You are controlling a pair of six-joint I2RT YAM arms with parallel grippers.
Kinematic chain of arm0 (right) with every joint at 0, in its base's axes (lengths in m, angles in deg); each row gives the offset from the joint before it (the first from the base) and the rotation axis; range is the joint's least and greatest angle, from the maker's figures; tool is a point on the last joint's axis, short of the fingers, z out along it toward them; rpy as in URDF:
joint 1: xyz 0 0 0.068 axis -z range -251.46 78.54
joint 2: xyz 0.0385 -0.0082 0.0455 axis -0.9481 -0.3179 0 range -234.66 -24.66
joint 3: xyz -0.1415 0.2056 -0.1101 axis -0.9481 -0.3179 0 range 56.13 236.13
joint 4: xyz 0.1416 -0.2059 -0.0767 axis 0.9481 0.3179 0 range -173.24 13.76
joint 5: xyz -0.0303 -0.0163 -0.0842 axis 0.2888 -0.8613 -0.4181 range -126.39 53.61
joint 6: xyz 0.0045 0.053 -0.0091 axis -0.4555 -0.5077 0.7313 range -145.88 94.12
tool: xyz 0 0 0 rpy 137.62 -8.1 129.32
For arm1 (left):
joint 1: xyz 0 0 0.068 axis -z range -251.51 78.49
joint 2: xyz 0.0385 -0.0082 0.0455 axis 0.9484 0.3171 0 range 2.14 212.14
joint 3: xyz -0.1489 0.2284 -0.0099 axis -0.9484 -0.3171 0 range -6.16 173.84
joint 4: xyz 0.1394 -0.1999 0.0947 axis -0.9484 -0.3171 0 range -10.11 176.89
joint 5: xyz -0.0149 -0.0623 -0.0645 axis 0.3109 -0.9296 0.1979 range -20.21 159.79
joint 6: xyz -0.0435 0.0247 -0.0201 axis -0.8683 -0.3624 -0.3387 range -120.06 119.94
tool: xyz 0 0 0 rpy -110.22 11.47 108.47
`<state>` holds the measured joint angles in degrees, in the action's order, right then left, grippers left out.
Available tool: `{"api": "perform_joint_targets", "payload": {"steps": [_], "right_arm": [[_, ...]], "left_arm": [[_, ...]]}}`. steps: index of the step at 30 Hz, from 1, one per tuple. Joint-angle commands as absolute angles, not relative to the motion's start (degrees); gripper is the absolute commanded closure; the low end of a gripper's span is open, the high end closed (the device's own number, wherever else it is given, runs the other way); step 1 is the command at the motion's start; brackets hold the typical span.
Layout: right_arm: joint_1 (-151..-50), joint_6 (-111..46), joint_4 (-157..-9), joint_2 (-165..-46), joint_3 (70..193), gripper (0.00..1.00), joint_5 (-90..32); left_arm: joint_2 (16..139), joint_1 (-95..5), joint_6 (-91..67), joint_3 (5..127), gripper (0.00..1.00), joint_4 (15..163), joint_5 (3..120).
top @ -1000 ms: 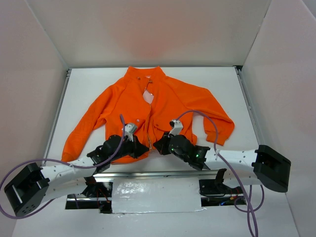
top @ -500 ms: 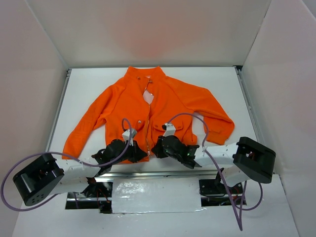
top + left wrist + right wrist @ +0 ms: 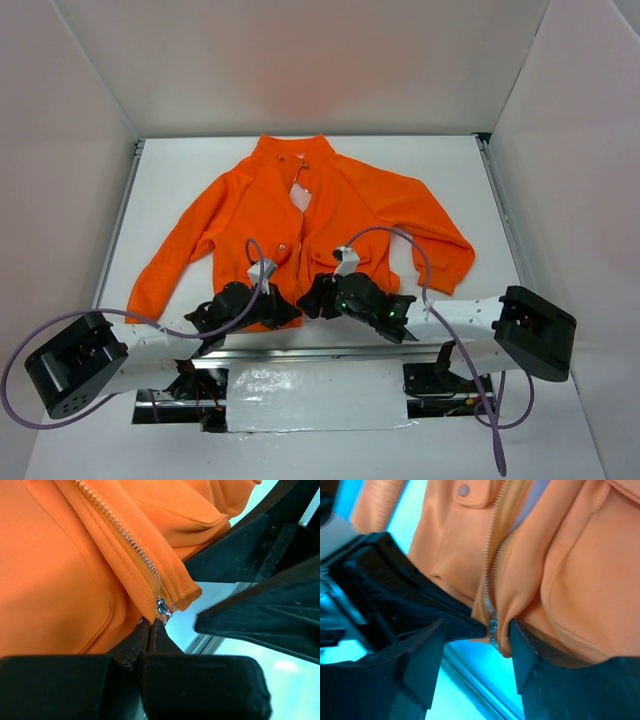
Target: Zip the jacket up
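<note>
The orange jacket (image 3: 330, 210) lies flat on the white table, collar at the far end and front partly open near the collar. Both grippers meet at its near hem by the zipper's bottom. My left gripper (image 3: 288, 308) is shut, its tips (image 3: 150, 625) pinching the hem just beside the metal zipper slider (image 3: 162, 607). My right gripper (image 3: 312, 298) is open. In the right wrist view its fingers (image 3: 530, 665) straddle the slider (image 3: 493, 628) and the bunched hem, the right finger touching the fabric.
White walls enclose the table (image 3: 460, 170) on three sides. A metal rail (image 3: 320, 352) runs along the near edge under the hem, with a shiny taped patch (image 3: 315, 395) in front of it. Purple cables (image 3: 415, 255) loop over the jacket's lower part.
My right gripper has opened at the hem; it was shut before. Both grippers sank a little at the zipper's bottom a second ago, and the right elbow has since swung outward.
</note>
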<state>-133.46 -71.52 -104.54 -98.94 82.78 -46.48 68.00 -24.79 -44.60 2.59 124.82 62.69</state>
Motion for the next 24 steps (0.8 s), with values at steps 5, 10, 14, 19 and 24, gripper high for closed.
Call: {"api": "perform_joint_targets", "payload": {"steps": [5, 10, 14, 19, 24], "right_arm": [[-133.3, -72.5, -109.0, -91.5, 78.8, 0.18, -45.4], [-133.3, -74.3, -114.4, -87.8, 72.4, 0.14, -41.9], [-133.5, -75.9, -117.2, -89.8, 70.3, 0.16, -39.4], [-133.5, -79.0, -127.1, -94.3, 66.5, 0.19, -35.1], [-133.5, -79.4, -137.7, -101.2, 65.3, 0.19, -33.4]], "left_arm": [[67.3, -24.2, -45.9, 3.4, 1.0, 128.6, 58.4], [66.7, -24.2, -46.1, 3.8, 1.0, 128.7, 57.8], [65.9, -24.2, -46.3, 4.1, 1.0, 128.3, 58.0], [65.5, -24.3, -46.7, 4.5, 1.0, 128.2, 57.7], [65.9, -24.2, -47.0, 4.7, 1.0, 128.7, 57.2]]}}
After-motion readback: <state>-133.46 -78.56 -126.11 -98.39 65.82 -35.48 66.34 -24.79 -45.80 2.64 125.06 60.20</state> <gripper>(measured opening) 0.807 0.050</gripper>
